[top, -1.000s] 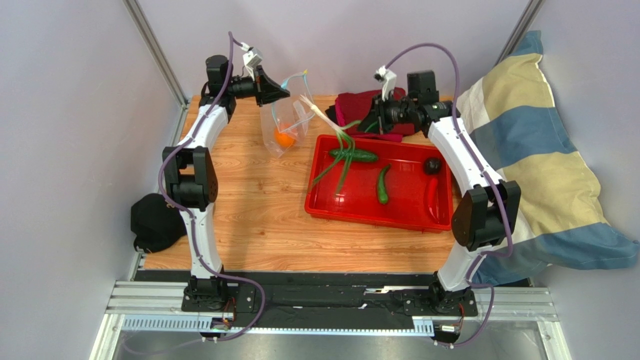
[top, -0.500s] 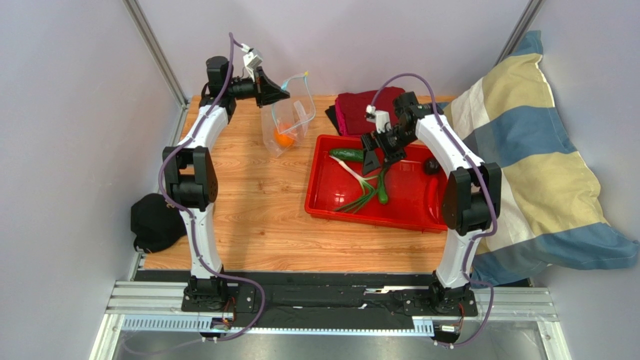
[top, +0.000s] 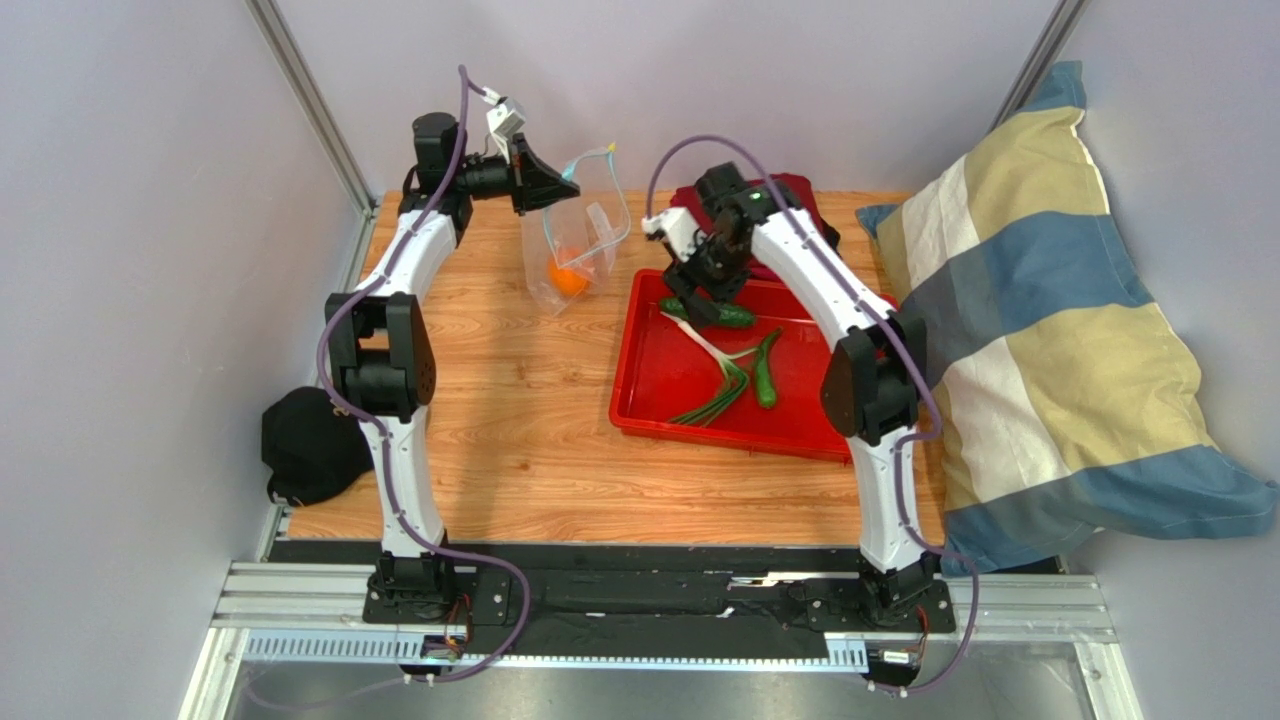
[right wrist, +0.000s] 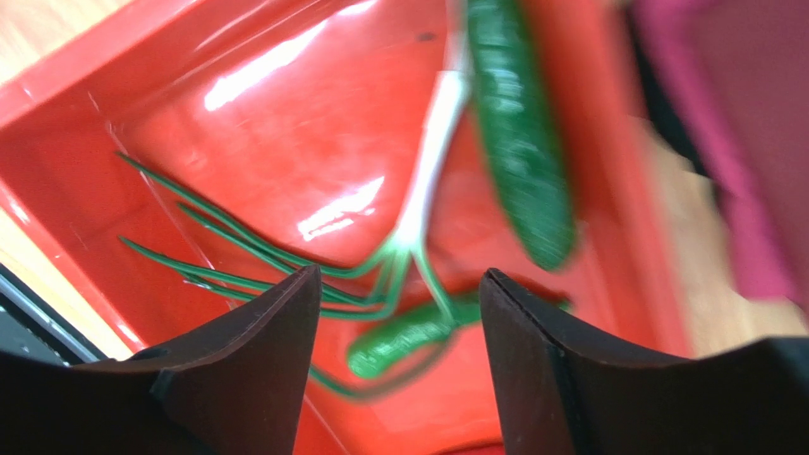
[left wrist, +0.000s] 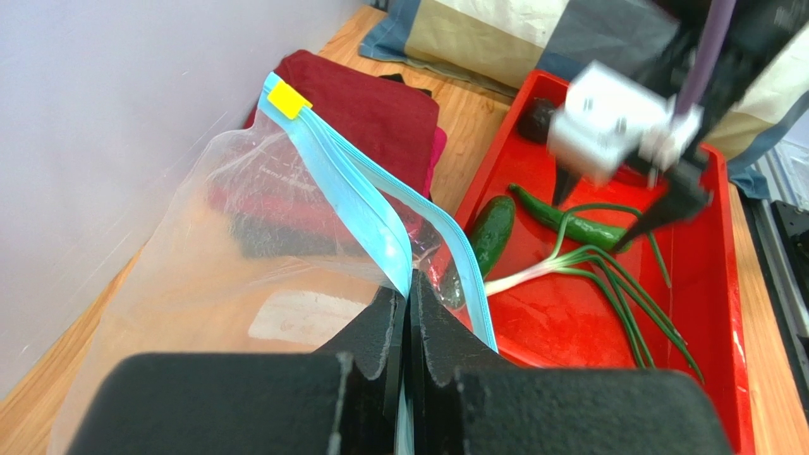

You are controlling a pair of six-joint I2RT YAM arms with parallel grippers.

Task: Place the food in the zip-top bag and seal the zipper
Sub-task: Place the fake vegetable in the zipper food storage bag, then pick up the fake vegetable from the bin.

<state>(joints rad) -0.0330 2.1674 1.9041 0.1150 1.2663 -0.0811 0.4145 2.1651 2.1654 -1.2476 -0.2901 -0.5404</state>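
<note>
The clear zip-top bag [top: 579,248] hangs upright at the back of the table with an orange fruit [top: 568,279] inside. My left gripper [top: 535,173] is shut on the bag's bluish zipper [left wrist: 361,204], keeping the mouth up. My right gripper [top: 694,294] stands open and empty above the back-left part of the red tray [top: 721,438]. Under it lie a dark green cucumber [right wrist: 517,133], the green onion [right wrist: 427,171] and a second long green vegetable [right wrist: 408,336]. The left wrist view shows a small dark round piece [left wrist: 539,114] at the tray's far end. The red chili is hidden.
A folded maroon cloth [top: 751,203] lies behind the tray. A large striped pillow [top: 1052,330] fills the right side. A black object [top: 308,443] sits off the table's left edge. Bare wooden table [top: 511,435] lies in front of the bag.
My right gripper has let go of the green onion, which now lies in the tray. The right arm swung left and down to the tray's back-left corner. The left arm kept still.
</note>
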